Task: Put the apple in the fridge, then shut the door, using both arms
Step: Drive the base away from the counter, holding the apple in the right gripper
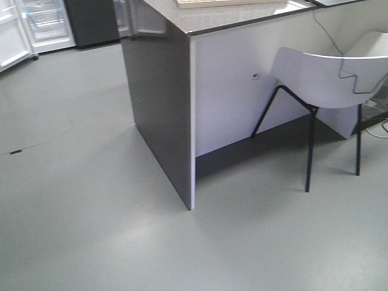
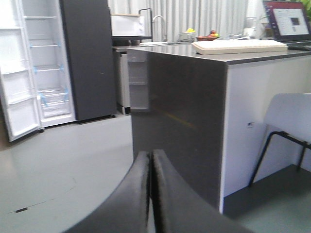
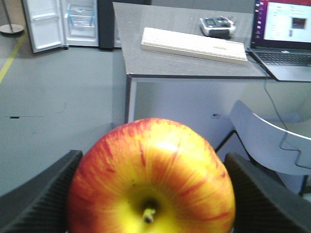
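Observation:
My right gripper (image 3: 151,194) is shut on the apple (image 3: 155,170), red with a yellow patch round its stem, filling the lower middle of the right wrist view. My left gripper (image 2: 150,160) is shut and empty, its fingers pressed together. The fridge (image 2: 87,58), dark grey with white lining and blue-taped shelves, stands far off at the left of the left wrist view with its door (image 2: 12,87) swung open. It also shows at the top left of the front view (image 1: 42,24) and of the right wrist view (image 3: 80,19). The arms themselves are out of view.
A dark grey counter (image 1: 160,115) with a white side panel stands ahead, to the right of the open floor that leads to the fridge. On it lie a keyboard (image 3: 194,44), a controller (image 3: 217,25) and a laptop (image 3: 284,34). A white chair (image 1: 330,79) stands to the right. Grey floor (image 1: 73,182) spreads to the left.

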You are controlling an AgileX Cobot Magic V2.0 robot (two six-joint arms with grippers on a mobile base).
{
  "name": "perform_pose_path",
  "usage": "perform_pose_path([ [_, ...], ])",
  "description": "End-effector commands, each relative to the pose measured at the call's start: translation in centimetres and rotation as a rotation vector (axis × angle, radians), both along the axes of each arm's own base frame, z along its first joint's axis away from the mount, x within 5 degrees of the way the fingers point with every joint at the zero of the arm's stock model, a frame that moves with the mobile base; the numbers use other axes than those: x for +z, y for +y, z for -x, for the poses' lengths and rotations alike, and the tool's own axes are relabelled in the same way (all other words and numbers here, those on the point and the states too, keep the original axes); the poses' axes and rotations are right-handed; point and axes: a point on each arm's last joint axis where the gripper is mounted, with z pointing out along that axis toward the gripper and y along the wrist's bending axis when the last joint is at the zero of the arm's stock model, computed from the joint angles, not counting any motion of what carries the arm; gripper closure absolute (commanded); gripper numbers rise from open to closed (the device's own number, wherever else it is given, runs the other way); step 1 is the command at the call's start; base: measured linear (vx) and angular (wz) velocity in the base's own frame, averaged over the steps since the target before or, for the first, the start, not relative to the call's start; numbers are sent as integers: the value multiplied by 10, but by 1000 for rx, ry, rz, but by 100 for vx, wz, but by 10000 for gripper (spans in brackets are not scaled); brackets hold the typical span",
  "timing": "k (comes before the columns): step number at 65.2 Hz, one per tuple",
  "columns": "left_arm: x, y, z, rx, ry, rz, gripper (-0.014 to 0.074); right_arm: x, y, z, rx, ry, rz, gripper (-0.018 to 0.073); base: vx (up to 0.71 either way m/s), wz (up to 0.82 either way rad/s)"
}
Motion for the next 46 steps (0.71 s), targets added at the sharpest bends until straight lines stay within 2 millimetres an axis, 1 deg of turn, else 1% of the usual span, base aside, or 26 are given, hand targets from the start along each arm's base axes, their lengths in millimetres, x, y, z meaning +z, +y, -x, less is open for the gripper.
perform_pose_path([
  [1,12,-2,3,-20,-92,1,603,18,-1,8,-14,-127,-21,455,3,32],
  [21,12,-2,3,-20,-92,1,603,18,-1,8,-14,-127,-21,455,4,37],
  [46,12,-2,3,-20,-92,1,603,18,-1,8,-14,-127,-21,455,7,48],
])
